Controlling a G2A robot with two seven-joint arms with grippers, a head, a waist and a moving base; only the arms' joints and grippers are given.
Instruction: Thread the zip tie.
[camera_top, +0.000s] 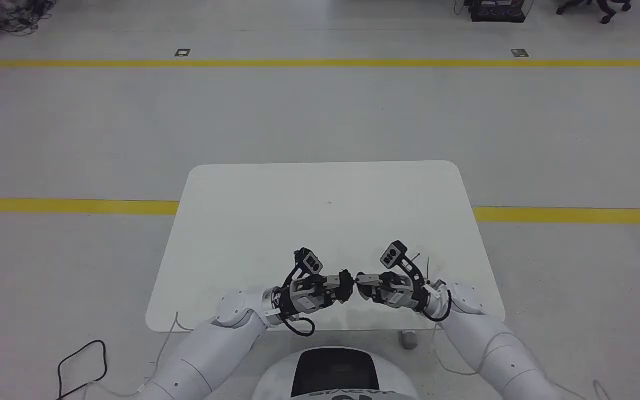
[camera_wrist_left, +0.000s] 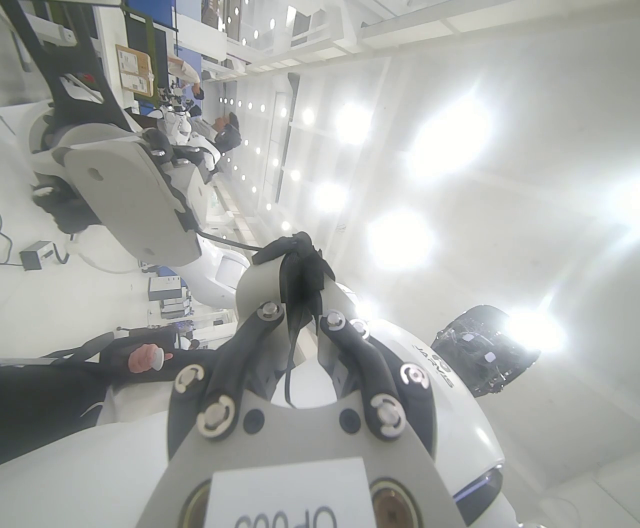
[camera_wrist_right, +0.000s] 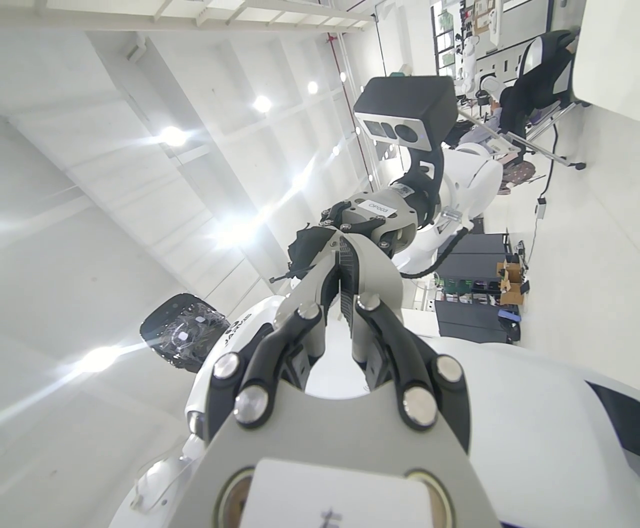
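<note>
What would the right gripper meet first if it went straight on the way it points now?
Probably the black zip tie held in the left gripper, which faces the right gripper nearly tip to tip; depth is unclear.

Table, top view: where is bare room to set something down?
Bare table from far edge and both sides down to left gripper and right gripper, which crowd the mid near edge, meeting at the zip tie.

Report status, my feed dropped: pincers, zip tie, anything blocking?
Left pincer shut on black zip tie. Right pincer shut, tips meeting left's above the table. No obstruction seen.
</note>
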